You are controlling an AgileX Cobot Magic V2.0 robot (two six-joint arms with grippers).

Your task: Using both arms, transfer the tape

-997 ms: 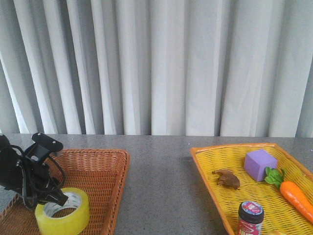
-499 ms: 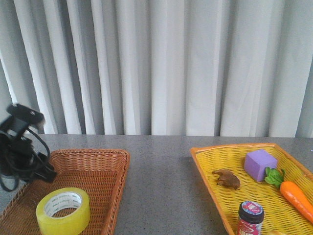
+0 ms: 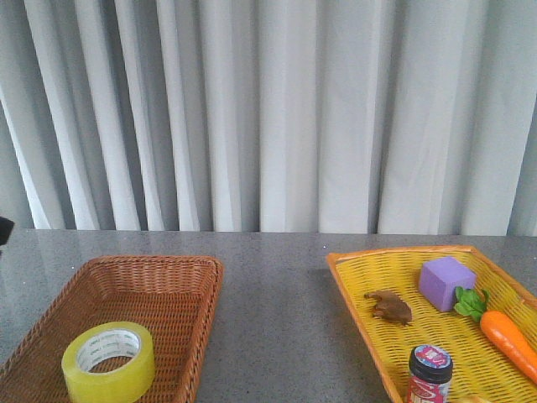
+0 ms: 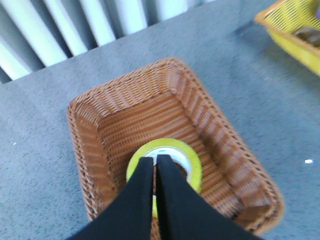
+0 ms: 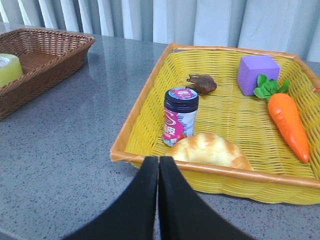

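Note:
The tape (image 3: 107, 363), a yellow-green roll with a white printed core, lies flat in the brown wicker basket (image 3: 214, 277) at the front left. In the left wrist view my left gripper (image 4: 154, 159) is shut and empty. It hangs well above the tape (image 4: 192, 162), which lies in the basket (image 4: 150, 110). In the front view only a dark sliver of the left arm (image 3: 2, 228) shows at the left edge. My right gripper (image 5: 159, 159) is shut and empty over the grey table, just in front of the yellow basket (image 5: 225, 171).
The yellow basket (image 3: 336, 260) on the right holds a purple cube (image 3: 446, 283), a carrot (image 3: 508, 340), a brown object (image 3: 388, 306), a dark jar with a pink label (image 5: 180, 116) and a bread roll (image 5: 210, 149). A white curtain hangs behind the table.
My left arm has lifted away from the tape and drawn back to the left, almost out of the front view. The tape stays in the brown basket.

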